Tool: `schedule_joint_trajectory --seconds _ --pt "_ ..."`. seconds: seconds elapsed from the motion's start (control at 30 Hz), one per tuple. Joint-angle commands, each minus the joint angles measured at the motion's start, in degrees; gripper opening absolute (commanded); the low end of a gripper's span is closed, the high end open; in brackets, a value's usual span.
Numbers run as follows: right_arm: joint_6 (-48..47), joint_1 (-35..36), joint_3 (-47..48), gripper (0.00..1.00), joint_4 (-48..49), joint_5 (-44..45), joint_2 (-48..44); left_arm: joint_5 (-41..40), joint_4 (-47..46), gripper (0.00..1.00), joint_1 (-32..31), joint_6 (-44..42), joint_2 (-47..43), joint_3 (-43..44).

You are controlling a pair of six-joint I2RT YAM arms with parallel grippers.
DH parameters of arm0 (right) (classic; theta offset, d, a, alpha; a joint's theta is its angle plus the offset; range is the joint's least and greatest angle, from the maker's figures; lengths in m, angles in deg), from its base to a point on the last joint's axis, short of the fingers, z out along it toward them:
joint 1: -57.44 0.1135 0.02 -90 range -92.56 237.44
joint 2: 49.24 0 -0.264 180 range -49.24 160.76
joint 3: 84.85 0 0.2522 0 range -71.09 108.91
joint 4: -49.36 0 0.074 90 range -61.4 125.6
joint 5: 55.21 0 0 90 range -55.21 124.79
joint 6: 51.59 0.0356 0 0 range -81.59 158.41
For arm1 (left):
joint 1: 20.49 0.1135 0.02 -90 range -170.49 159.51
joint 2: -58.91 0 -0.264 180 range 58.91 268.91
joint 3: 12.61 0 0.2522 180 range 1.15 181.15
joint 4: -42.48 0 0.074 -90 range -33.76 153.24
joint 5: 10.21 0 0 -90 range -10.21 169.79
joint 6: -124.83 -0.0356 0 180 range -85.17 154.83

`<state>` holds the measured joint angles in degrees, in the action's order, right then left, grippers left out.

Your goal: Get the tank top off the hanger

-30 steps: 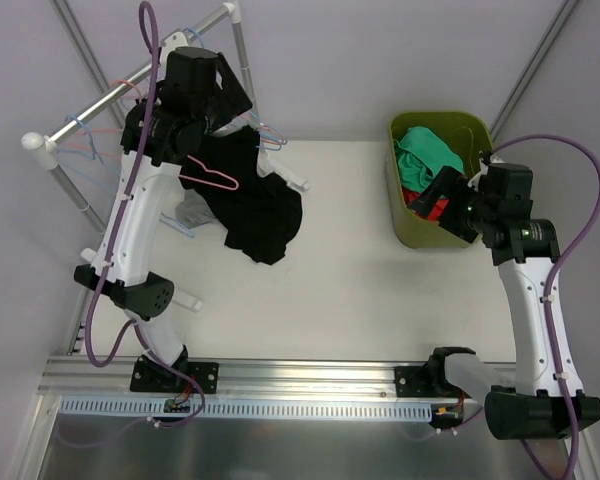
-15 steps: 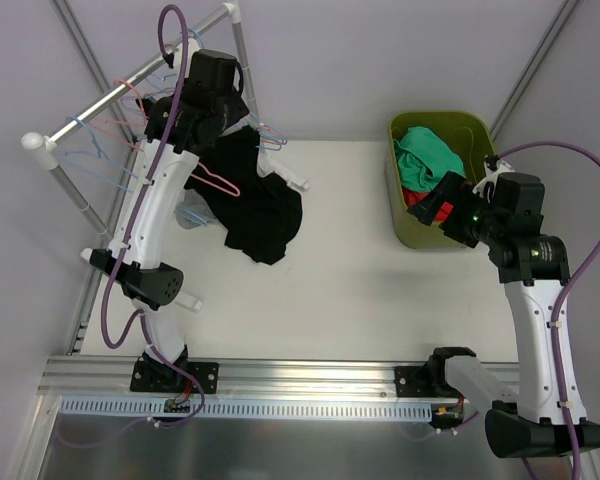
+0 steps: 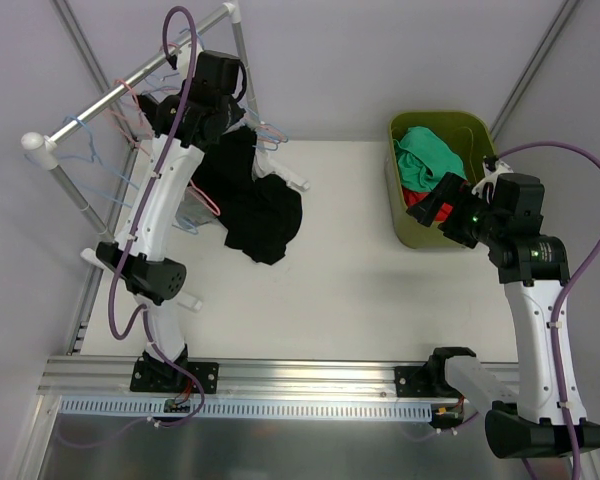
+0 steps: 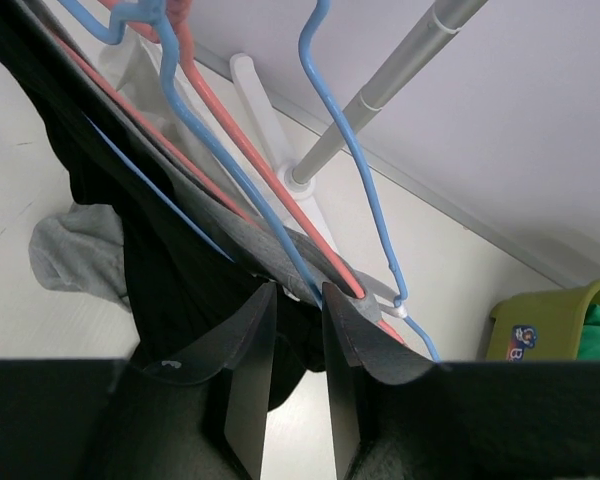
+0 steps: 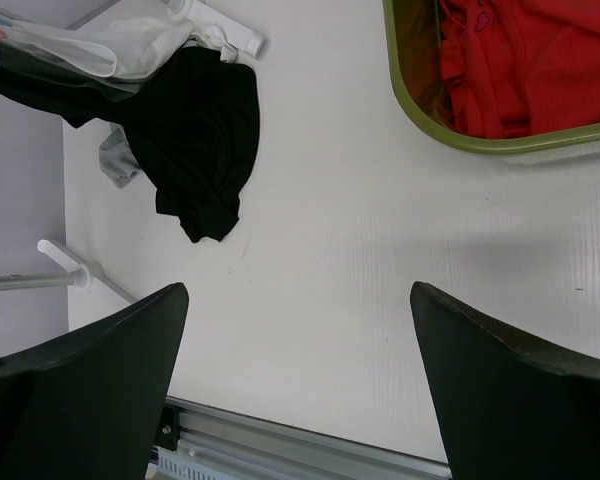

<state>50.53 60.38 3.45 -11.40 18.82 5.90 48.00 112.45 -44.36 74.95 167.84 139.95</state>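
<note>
The black tank top (image 3: pixel 255 200) hangs from a hanger on the rack rod (image 3: pixel 110 100) at the back left, its lower part heaped on the table. My left gripper (image 3: pixel 208 100) is up at the rod among the hangers. In the left wrist view its jaws (image 4: pixel 298 300) stand close together with a slim gap. A blue hanger wire (image 4: pixel 210 140) and a grey fabric edge run into the gap at the tips. A pink hanger (image 4: pixel 230 130) lies alongside, with the tank top (image 4: pixel 180 290) behind. My right gripper (image 3: pixel 435 205) hovers wide open and holds nothing by the bin.
A green bin (image 3: pixel 400 215) with green and red clothes stands at the back right. The rack's white foot (image 3: pixel 290 180) lies beside the tank top. A grey cloth (image 4: pixel 70 250) lies on the table under the rack. A metal rail (image 3: pixel 300 385) runs along the near edge.
My left gripper has moved down and to the right, and its jaws have narrowed around the hanger wire. The right arm shifted slightly right, then held still, jaws unchanged.
</note>
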Motion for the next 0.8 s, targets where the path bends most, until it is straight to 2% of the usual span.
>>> schedule_joint_trajectory --seconds 0.0,0.23,0.33,0.47,0.6,0.77 --pt "-1.1 0.5 1.0 1.00 0.3 -1.4 0.2 -1.6 -1.6 0.25 0.9 0.2 0.2 -0.2" --pt "-1.6 1.0 1.3 0.99 0.3 -1.3 1.3 -0.8 -2.1 0.25 1.5 0.4 1.1 0.2" --pt "-1.8 1.1 1.5 1.00 0.3 -1.3 1.8 -0.4 -2.3 0.36 1.6 0.7 0.9 0.9" --pt "-1.8 1.3 1.7 1.00 0.4 -1.2 2.5 0.3 -2.9 0.35 1.6 2.4 -0.5 0.9" --pt "-2.0 1.5 2.1 1.00 0.6 -1.3 3.1 -1.0 -3.6 0.32 1.6 2.6 -0.6 0.9" --pt "-2.4 1.7 2.8 0.99 0.5 -1.1 3.8 -1.8 -3.6 0.17 1.6 3.6 -1.2 -1.7"
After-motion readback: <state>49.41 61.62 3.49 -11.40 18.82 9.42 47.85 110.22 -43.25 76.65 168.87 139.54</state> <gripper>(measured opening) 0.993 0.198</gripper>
